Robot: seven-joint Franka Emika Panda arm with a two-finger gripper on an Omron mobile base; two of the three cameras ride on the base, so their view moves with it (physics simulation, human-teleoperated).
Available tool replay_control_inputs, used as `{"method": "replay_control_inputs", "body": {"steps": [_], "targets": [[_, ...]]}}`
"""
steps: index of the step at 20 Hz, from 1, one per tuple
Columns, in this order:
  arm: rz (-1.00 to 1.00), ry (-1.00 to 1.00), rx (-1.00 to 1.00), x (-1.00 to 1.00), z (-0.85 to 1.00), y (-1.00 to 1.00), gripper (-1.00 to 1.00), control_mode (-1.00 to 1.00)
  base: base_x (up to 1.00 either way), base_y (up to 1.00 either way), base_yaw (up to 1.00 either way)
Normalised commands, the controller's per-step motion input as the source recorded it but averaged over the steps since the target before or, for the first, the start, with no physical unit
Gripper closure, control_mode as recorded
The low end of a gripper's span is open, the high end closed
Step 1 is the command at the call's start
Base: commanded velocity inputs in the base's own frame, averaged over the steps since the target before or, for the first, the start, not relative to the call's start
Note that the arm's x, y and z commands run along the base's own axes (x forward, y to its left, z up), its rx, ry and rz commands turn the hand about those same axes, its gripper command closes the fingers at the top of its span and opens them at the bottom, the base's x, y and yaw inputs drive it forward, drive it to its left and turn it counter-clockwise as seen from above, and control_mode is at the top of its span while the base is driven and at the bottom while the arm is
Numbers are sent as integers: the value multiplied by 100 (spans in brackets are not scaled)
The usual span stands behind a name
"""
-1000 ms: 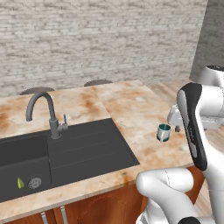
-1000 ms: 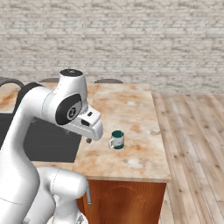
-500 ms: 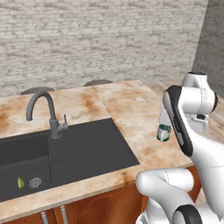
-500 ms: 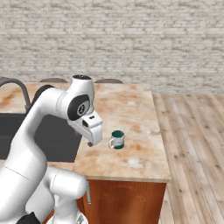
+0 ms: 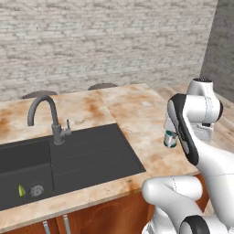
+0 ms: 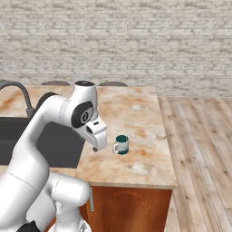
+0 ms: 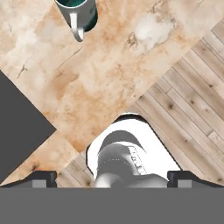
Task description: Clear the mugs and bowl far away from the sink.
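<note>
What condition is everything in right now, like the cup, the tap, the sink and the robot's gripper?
Grey mug: upright on the counter, teal inside, untouched.
Faucet: no water running.
Sink: basin holds a small green item by the drain.
Gripper: open, holding nothing, apart from the mug.

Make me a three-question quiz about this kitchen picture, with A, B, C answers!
1. Where does the grey-silver mug with teal inside stand?
A. in the sink
B. on the marbled counter
C. on the wooden floor

2. What colour is the rectangular sink?
A. black
B. white
C. red

3. How is the robot's two-finger gripper?
A. shut on the mug
B. shut on the faucet
C. open, holding nothing

Answers: 1 B, the mug stands on the marbled counter near its right end. 2 A, the basin is black. 3 C, the gripper hangs beside the mug, apart from it.
</note>
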Motion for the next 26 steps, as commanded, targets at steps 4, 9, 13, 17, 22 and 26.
{"method": "replay_control_inputs", "body": {"steps": [4,9,13,17,22,26], "targets": [[7,-20,-12,19,-5,0,-100,-100,0,0,0],[6,-13,-5,11,-16,0,-100,-100,0,0,0],[2,0,0,24,-18,-10,-100,-100,0,0,0],[2,0,1,26,-32,-13,-100,-100,0,0,0],[3,-7,-2,32,-16,-12,-100,-100,0,0,0],[4,-6,-1,32,-17,-6,-100,-100,0,0,0]]}}
